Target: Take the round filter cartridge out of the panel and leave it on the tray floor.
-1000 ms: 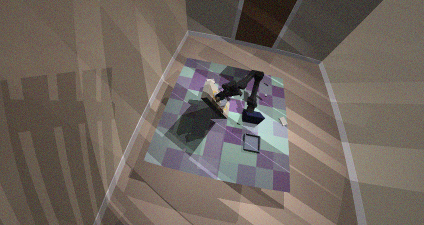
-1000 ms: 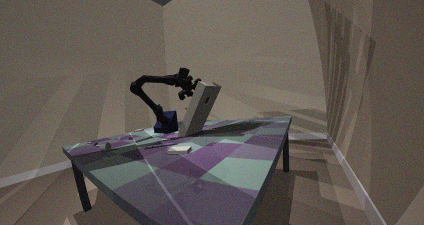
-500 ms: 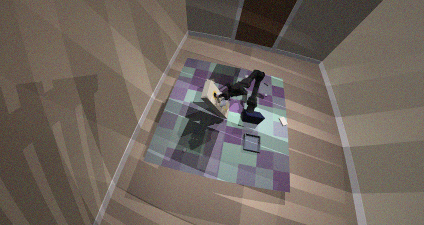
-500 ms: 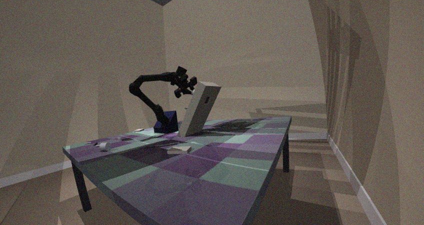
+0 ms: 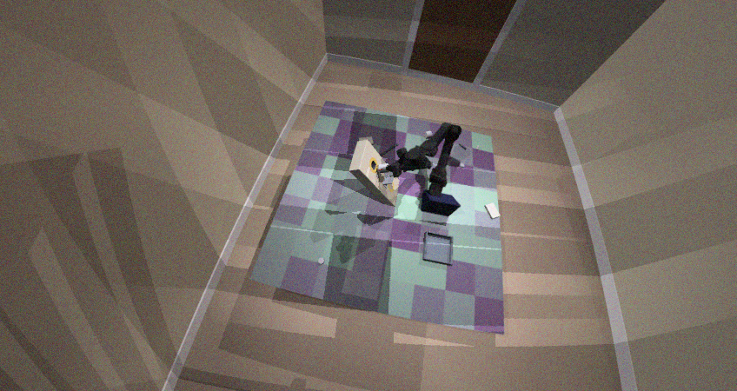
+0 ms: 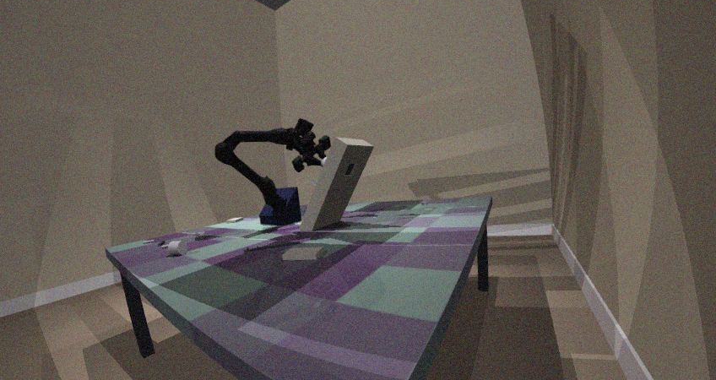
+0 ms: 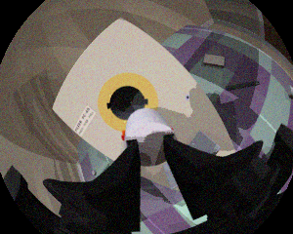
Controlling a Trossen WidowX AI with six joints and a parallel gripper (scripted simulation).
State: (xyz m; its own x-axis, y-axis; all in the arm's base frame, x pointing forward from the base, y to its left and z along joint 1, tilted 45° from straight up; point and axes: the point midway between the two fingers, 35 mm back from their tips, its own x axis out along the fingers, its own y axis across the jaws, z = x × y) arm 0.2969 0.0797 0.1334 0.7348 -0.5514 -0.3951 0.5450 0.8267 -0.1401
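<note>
The white round filter cartridge (image 5: 382,166) (image 6: 324,161) (image 7: 148,124) is out of its hole, held just in front of the panel. My gripper (image 5: 388,168) (image 6: 320,162) (image 7: 149,142) is shut on it; its slots are hidden. The cream service panel (image 5: 363,155) (image 6: 328,190) (image 7: 98,63) stands tilted. Its round hole (image 7: 124,99), ringed in yellow (image 7: 107,85), is dark and open, with a notch at each side. In the wrist view the cartridge overlaps the hole's lower edge. The dark-rimmed tray (image 5: 438,248) lies beside the blue robot base (image 5: 439,203) (image 6: 281,210), with nothing in it.
A flat pale block (image 6: 300,253) (image 7: 214,60) lies in front of the panel. A white cylinder (image 6: 176,247) lies near the table edge. Another white block (image 5: 491,210) (image 6: 234,219) lies beyond the base. A small round piece (image 5: 320,261) lies on the table's far left part.
</note>
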